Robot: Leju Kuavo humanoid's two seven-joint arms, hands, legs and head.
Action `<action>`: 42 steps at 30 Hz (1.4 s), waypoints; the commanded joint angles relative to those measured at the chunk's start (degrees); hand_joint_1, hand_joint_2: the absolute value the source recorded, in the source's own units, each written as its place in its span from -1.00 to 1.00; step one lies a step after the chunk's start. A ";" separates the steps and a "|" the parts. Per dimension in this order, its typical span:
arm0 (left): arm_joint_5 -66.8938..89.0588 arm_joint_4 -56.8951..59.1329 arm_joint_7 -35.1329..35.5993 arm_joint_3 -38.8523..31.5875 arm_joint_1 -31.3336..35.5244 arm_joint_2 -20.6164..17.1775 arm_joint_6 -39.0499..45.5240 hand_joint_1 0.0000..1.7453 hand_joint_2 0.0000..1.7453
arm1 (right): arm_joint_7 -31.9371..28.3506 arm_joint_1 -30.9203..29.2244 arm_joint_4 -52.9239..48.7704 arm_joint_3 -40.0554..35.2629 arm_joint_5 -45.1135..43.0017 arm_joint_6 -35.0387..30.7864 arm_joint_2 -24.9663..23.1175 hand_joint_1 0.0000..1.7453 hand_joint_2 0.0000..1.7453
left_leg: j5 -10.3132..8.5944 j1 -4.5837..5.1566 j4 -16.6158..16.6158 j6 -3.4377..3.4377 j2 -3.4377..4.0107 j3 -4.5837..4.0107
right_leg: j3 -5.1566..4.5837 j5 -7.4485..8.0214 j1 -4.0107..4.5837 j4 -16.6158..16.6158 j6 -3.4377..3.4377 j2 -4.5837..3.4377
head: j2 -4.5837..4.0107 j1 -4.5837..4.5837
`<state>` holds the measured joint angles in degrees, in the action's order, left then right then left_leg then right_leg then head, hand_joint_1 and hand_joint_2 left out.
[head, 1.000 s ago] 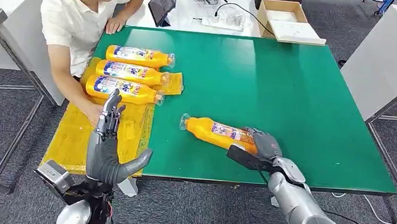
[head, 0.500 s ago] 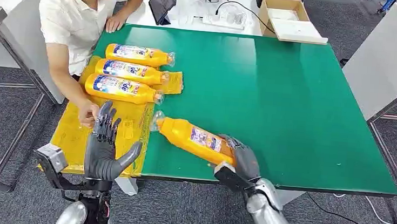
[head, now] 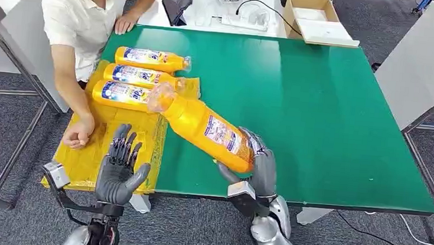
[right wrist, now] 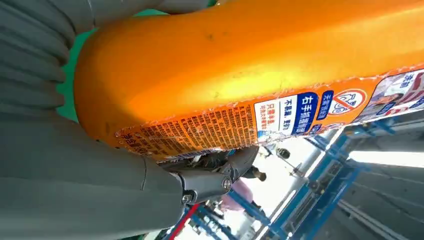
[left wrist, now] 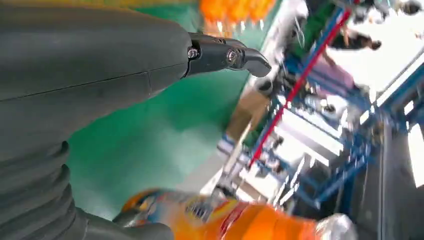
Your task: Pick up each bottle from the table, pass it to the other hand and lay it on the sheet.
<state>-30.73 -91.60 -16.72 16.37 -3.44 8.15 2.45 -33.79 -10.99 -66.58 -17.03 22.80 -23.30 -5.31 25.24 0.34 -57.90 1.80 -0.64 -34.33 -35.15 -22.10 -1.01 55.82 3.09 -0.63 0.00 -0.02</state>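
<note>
- Right now the right hand (head: 260, 165) holds the held bottle (head: 205, 127) by its base end, fingers wrapped round the fat orange body, thumb underneath.
- Held bottle is lifted off the green table (head: 322, 108), tilted, clear cap end pointing up and away from the right hand toward the left hand's side, cap end overlapping the laid bottles in the head view.
- Right wrist view: orange body (right wrist: 250, 70) pressed tight against the palm, label facing the camera, one dark finger (right wrist: 220, 170) curled under it.
- Left hand (head: 119, 167) is empty, palm up, fingers spread and pointing away from the robot, thumb out to the side toward the right hand.
- Left hand hovers over the near edge of the yellow sheet (head: 93, 153); not touching the held bottle, a clear gap between them.
- Left wrist view: one dark fingertip (left wrist: 240, 55) stretched out, nothing in the grasp, held bottle blurred beyond the palm (left wrist: 240, 220).
- Three laid bottles (head: 138, 77) lie side by side on the far part of the yellow sheet, beyond the left hand, caps pointing toward the right hand's side.
- Person (head: 81, 16) sits at the table corner beyond the left hand, one of the person's hands (head: 77, 135) resting on the yellow sheet just beside the left hand's fingertips.
- Cardboard box (head: 312, 18) and tablet (head: 176, 3) on the white table far beyond both hands.
</note>
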 commanded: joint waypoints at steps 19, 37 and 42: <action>5.63 5.47 -1.50 4.88 2.38 -1.29 -10.72 -1.00 1.00 | -3.50 -5.09 12.52 -15.60 1.73 11.51 -3.89 1.00 1.00 | 0.09 -0.10 0.10 -0.16 0.09 0.31 | 0.28 -0.10 0.11 -0.06 -0.17 -0.01 | 0.00 0.00; 2.03 10.63 -1.20 6.09 8.61 -0.92 -14.06 1.00 1.00 | -6.21 -5.72 11.18 -29.91 -3.00 16.44 -2.80 0.96 1.00 | 0.05 -0.11 0.05 -0.13 -0.03 0.22 | 0.21 -0.11 0.12 -0.04 -0.13 0.16 | 0.00 -0.02; 1.82 8.85 -2.44 5.92 7.86 -0.97 -14.89 1.00 1.00 | -6.21 -5.69 12.76 -29.88 -3.84 16.89 -2.77 0.50 1.00 | 0.06 -0.13 0.06 -0.16 -0.07 0.27 | 0.26 -0.14 0.14 -0.05 -0.16 0.21 | 0.00 -0.02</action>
<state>-28.90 -86.40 -19.14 20.06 -0.50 7.52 -11.63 -38.16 -16.70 -57.64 -38.09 18.56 -8.59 -8.85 25.23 0.30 -57.90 1.78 -0.57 -34.35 -35.23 -22.11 -0.98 55.83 3.08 -0.64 0.00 -0.04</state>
